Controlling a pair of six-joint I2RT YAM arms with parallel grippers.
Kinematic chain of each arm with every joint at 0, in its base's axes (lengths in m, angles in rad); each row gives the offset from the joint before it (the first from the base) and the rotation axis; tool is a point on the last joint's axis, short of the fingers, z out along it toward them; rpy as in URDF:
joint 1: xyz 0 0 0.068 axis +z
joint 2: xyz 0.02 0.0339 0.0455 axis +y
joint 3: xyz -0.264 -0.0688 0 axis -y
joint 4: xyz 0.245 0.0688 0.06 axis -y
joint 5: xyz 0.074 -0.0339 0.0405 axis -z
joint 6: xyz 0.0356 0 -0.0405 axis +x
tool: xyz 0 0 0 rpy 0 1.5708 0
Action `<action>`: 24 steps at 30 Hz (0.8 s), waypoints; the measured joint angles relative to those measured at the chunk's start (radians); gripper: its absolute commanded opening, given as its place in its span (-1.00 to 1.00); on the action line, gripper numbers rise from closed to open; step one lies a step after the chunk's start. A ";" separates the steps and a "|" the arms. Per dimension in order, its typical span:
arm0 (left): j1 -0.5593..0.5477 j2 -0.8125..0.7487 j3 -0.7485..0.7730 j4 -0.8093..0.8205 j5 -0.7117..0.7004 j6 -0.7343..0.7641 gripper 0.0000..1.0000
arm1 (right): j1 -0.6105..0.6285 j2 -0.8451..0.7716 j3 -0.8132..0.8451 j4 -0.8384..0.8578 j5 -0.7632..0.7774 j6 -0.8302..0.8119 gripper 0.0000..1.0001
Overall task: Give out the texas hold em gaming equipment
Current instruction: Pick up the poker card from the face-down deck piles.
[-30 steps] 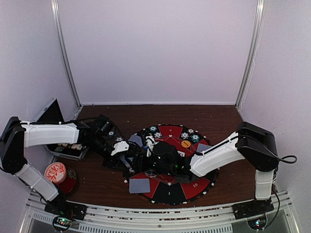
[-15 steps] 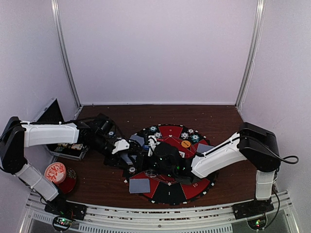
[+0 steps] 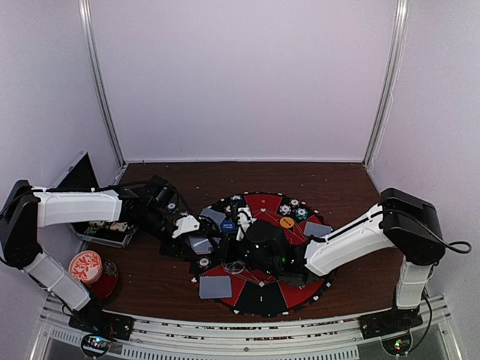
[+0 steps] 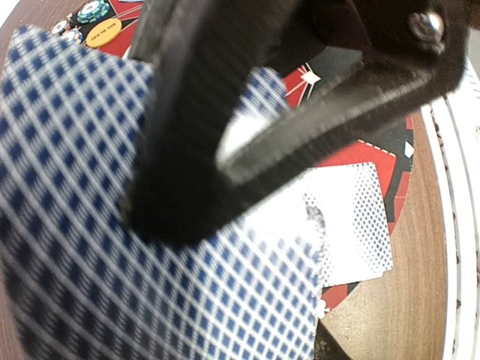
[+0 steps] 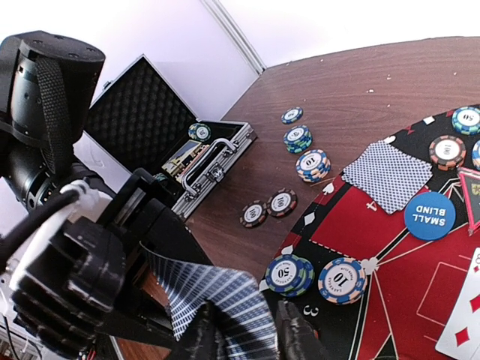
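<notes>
Handover is how I read this. My left gripper (image 4: 206, 187) is clamped tight on a blue-checked card (image 4: 90, 247) and holds it off the table at the left edge of the round mat (image 3: 262, 298), in the middle of the overhead view. At the bottom edge of the right wrist view, the right gripper (image 5: 247, 341) has its fingers (image 5: 201, 337) part-way apart on either side of that same card. I cannot tell whether they touch it. I judge the card is held out in the air so the other arm can take it and deal it to a seat on the mat's right side, beyond the left arm's easy reach.

A face-down card (image 5: 386, 174) lies beside the blue button (image 5: 429, 215). Chip stacks (image 5: 313, 165) sit by the mat's rim, and the open case (image 5: 187, 150) stands in the upper left.
</notes>
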 measured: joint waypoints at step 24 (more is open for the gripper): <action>-0.007 0.000 0.000 -0.049 0.047 0.009 -0.22 | -0.003 -0.322 -0.094 -0.335 0.089 -0.103 -1.00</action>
